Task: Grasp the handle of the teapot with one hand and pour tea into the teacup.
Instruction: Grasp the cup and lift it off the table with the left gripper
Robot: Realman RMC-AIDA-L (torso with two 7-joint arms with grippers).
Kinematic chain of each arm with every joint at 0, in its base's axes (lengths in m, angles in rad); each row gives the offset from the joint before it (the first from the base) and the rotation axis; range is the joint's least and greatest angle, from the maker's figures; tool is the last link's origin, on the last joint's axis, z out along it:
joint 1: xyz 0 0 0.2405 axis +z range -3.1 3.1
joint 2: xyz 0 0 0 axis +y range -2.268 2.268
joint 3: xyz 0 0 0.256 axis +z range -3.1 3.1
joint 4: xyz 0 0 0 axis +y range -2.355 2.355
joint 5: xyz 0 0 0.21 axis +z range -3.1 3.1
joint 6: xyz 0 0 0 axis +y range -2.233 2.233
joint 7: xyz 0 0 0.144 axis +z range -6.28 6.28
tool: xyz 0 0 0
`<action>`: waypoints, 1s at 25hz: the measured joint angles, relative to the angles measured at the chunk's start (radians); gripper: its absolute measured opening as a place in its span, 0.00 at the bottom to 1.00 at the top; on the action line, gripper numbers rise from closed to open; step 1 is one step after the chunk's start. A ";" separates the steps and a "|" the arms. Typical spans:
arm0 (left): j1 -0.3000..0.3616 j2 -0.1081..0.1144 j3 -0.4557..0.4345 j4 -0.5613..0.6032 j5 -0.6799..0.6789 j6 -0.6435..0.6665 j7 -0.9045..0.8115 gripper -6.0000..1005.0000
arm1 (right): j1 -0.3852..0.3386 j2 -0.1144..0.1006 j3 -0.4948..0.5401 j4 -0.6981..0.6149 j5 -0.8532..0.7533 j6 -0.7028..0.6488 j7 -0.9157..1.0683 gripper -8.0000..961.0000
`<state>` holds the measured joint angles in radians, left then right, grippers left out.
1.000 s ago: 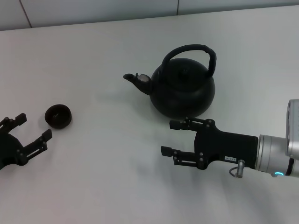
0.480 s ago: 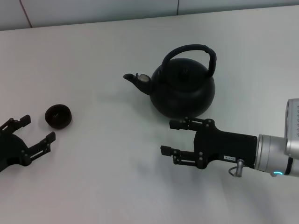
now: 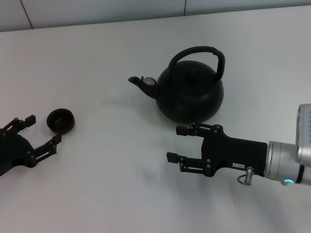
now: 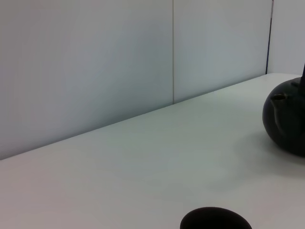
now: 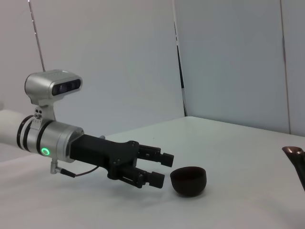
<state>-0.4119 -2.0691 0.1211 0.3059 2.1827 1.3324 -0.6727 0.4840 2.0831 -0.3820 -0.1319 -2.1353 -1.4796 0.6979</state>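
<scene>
Left gripper [image 3: 42, 130] edging toward teacup [image 3: 60, 121], fingers wide, empty. Right gripper [image 3: 180, 143] idling open near teapot [image 3: 190, 92]; handle [image 3: 199, 52] ungrasped.

Left gripper [image 3: 41, 131]: low over the table, just beside the teacup [image 3: 60, 121] on its near side, fingers spread apart, holding nothing.
Right gripper [image 3: 176, 143]: level, in front of the teacup's far neighbour the teapot [image 3: 190, 93], fingers parted, empty.
Right arm: silver wrist section, reaching in from the right edge.
</scene>
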 joint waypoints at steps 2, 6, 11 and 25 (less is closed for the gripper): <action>-0.007 0.000 0.001 -0.005 0.000 -0.008 0.000 0.84 | -0.001 0.000 0.000 0.000 0.000 0.000 0.001 0.75; -0.019 -0.001 0.024 -0.008 0.000 -0.021 0.000 0.84 | -0.003 0.000 0.000 0.000 0.000 0.000 0.002 0.75; -0.035 -0.002 0.043 -0.024 -0.002 -0.044 0.001 0.84 | -0.005 0.001 0.002 0.001 0.000 0.000 0.003 0.75; -0.088 -0.002 0.043 -0.064 -0.008 -0.117 0.018 0.84 | -0.007 0.002 0.002 0.002 0.000 -0.008 0.003 0.75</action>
<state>-0.4996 -2.0709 0.1641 0.2419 2.1750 1.2158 -0.6542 0.4767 2.0847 -0.3803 -0.1304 -2.1352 -1.4879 0.7011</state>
